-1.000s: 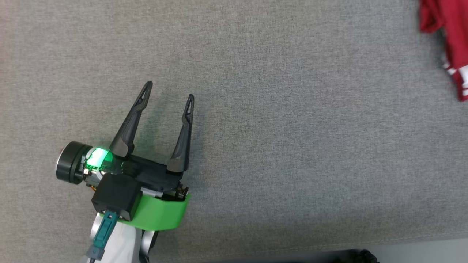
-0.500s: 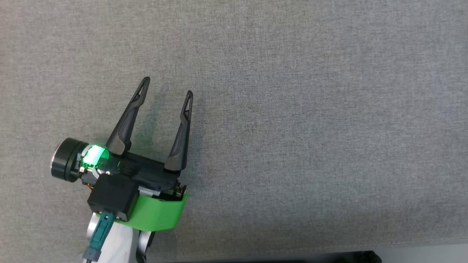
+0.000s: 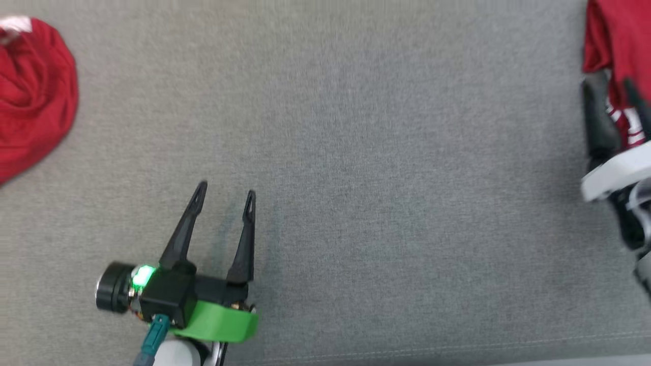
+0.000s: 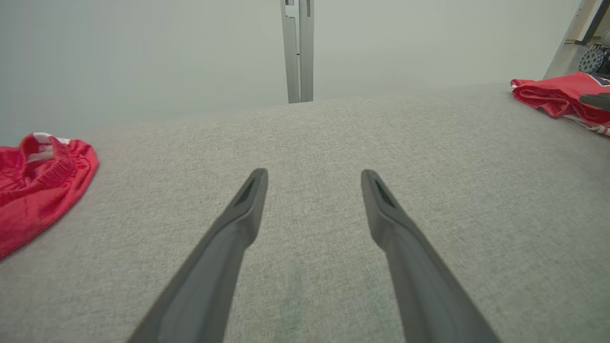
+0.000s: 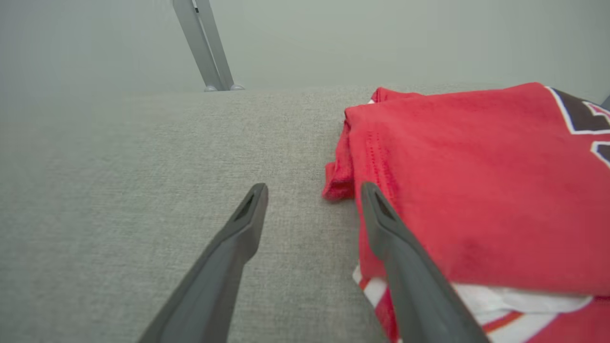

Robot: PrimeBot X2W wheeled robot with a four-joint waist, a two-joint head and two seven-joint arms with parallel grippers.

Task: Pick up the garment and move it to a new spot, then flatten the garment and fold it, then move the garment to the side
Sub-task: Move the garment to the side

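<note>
- Head view: the left gripper point(image 3: 226, 189) sits low over the grey surface point(image 3: 356, 152), near its front edge. Its 2 fingers are spread wide with only bare cloth covering between them.
- At the surface's right edge lies a folded red garment point(image 3: 615, 35). The right gripper point(image 3: 608, 84) is blurred there, with its fingers over the garment's near end.
- A crumpled red garment point(image 3: 33, 96) lies in a heap at the left edge, well apart from both grippers.
- Left wrist view: the left gripper point(image 4: 313, 172) is wide open and empty. The crumpled heap point(image 4: 38, 190) shows a ribbed, white-striped band. A metal post point(image 4: 298, 47) stands behind the back edge.
- Right wrist view: the right gripper point(image 5: 313, 186) is wide open and grips nothing. 1 finger is over bare surface and the other is over the folded garment's point(image 5: 476, 181) edge. I cannot tell if that finger touches the cloth.
- The folded garment looks set aside, so that step seems done.
- Handling, as a judgement: both are light, limp knit cloth that will sag and slip. Layers will likely slide apart if only 1 is pinched.
- Take the heap by its thicker band.
- Take the folded garment through all layers at a folded edge, ideally at 2 corners.
</note>
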